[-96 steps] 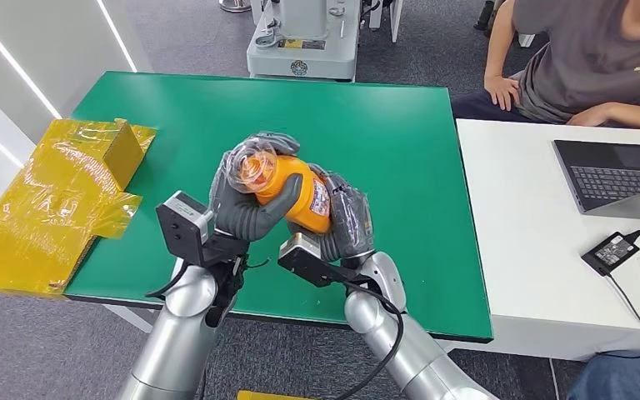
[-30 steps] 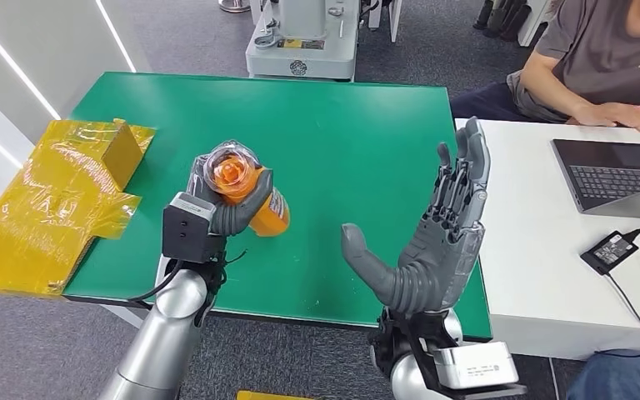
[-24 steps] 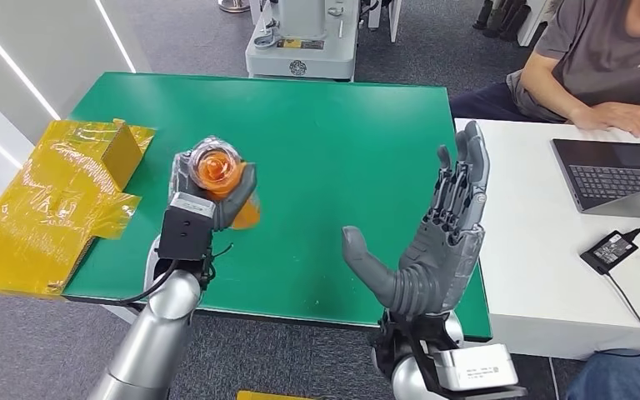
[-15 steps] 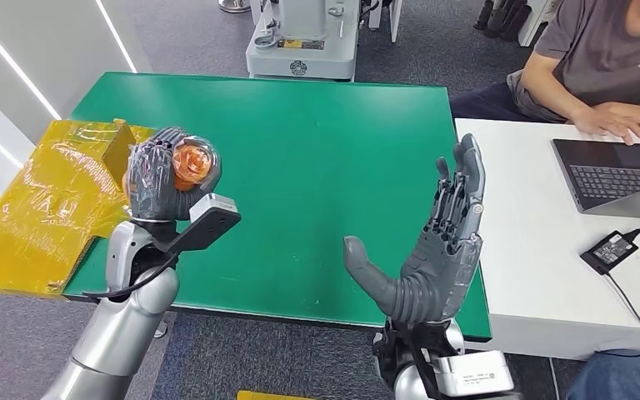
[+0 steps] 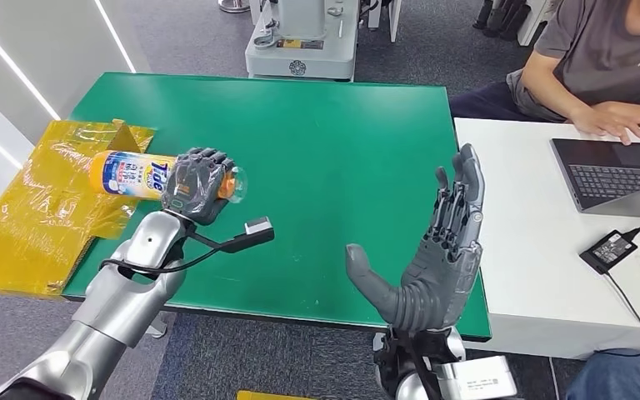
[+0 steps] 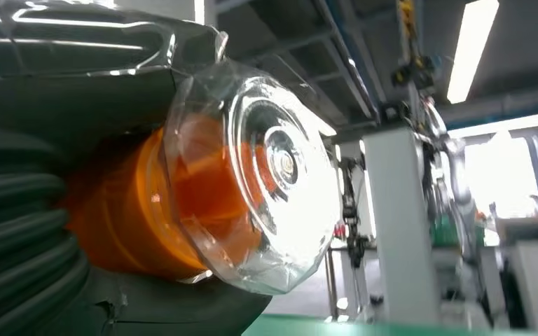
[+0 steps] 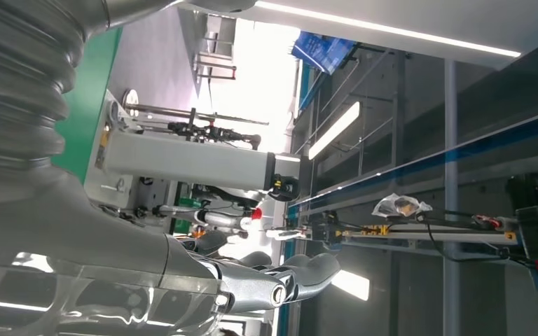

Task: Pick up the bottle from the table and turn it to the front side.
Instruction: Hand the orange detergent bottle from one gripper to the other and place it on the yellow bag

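Nearest the robot, at 5 o'clock, its grey ribbed right hand (image 5: 437, 250) stands empty, palm facing left and fingers pointing up above the edge of the flat green table (image 5: 333, 142). At 9 o'clock the dark, film-wrapped left hand (image 5: 196, 185) grips the orange plastic detergent bottle (image 5: 137, 174) by its neck end, holding it clear of the table. Half a second ago that bottle pointed its clear domed cap (image 6: 266, 182) up at the head camera; now it lies level, base toward 9 o'clock, with a white and blue printed label turned upward. That suggests the turn to the front side is all but done, and a handover from two hands to one is long finished. The bottle's base overhangs a crinkled, glossy yellow film wrapping (image 5: 42, 208) draped off the table's corner. Farther off at 2 o'clock, a seated person (image 5: 587, 62) rests a hand on a smooth white desk (image 5: 533, 242) beside an open dark laptop (image 5: 617, 175).
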Tool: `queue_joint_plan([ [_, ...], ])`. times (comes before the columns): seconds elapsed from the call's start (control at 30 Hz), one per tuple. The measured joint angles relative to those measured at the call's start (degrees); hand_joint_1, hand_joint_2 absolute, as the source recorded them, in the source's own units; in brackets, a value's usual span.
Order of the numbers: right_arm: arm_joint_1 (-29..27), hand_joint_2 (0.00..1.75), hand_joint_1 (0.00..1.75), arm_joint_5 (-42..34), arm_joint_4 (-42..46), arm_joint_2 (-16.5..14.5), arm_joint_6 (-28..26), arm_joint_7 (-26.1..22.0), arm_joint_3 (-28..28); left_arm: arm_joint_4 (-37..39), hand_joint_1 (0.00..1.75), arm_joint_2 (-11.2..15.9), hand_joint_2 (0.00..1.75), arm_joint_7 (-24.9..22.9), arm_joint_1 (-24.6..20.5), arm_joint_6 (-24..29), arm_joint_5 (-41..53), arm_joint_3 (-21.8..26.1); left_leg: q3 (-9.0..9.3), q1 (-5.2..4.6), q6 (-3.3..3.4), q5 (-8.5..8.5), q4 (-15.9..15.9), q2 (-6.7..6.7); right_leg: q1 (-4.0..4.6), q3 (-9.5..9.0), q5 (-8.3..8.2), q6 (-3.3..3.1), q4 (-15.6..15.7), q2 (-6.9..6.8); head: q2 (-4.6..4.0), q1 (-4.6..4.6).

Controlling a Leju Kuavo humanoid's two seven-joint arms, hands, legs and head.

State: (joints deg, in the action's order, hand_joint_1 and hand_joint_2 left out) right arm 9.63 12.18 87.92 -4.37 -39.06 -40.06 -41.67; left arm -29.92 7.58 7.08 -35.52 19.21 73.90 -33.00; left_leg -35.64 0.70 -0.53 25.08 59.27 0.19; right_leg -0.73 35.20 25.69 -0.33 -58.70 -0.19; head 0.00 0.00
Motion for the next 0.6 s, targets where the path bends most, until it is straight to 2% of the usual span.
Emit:
queue_joint_plan([
  [0.37,-0.73,1.75,0.00,0.78,0.67,0.00,0.00,0.00,-0.19,9.30,1.75,3.49,1.75,2.71,-2.32,-4.98,1.74,-2.69,0.00,0.00,-0.04,-0.02,-0.05,0.04,0.00,0.08,0.01,-0.03,-0.03,0.07,0.00,0.00],
  [0.6,-2.06,1.75,0.00,2.58,1.52,0.00,0.00,-0.01,-0.19,12.25,1.75,6.53,1.75,0.26,-2.38,-8.28,-0.07,-2.74,0.00,0.01,-0.07,-0.04,-0.07,0.08,0.00,0.10,0.01,-0.04,-0.04,0.12,0.00,0.00],
])
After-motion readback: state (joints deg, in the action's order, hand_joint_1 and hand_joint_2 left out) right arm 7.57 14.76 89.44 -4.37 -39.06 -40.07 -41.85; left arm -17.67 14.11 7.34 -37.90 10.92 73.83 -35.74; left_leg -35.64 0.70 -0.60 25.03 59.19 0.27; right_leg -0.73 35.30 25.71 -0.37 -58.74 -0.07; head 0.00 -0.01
